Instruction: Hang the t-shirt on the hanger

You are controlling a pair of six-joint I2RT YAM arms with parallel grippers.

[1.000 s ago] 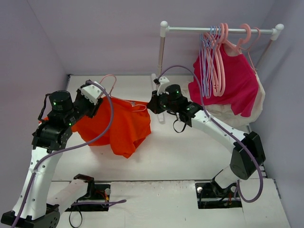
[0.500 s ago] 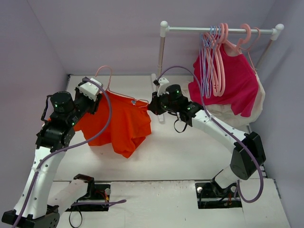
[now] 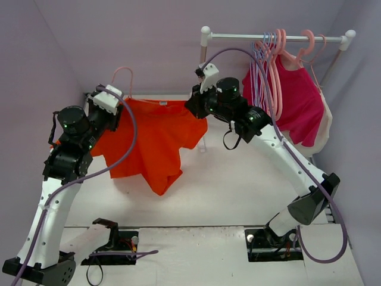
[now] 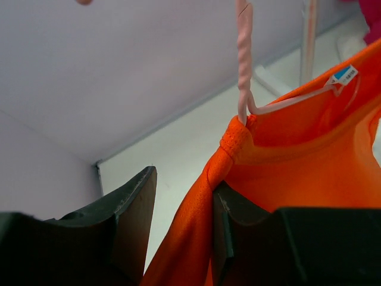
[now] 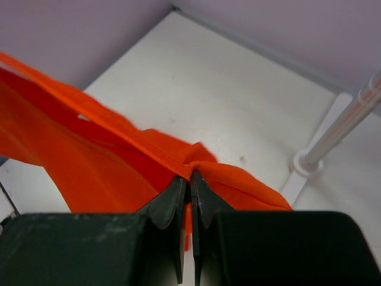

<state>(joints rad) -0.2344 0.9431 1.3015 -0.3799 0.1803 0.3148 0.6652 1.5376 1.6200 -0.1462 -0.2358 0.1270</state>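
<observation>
Light, limp t-shirt (image 3: 149, 143), prone to slipping off hanger (image 4: 243, 59); best held by seamed edges, left gripper (image 4: 184, 182) and right gripper (image 5: 190, 182) clenched on it.

A: The t-shirt (image 4: 286, 155), what is it made of?
B: Cloth, a fine matt knit, thicker at the collar band.
A: And the hanger (image 4: 243, 53)?
B: Wire coated in smooth pale plastic (its neck wound in a twist). The rail (image 3: 274, 37) looks like dull metal with white plastic ends; the table (image 3: 238, 185) is matt white, faintly scuffed.
</observation>
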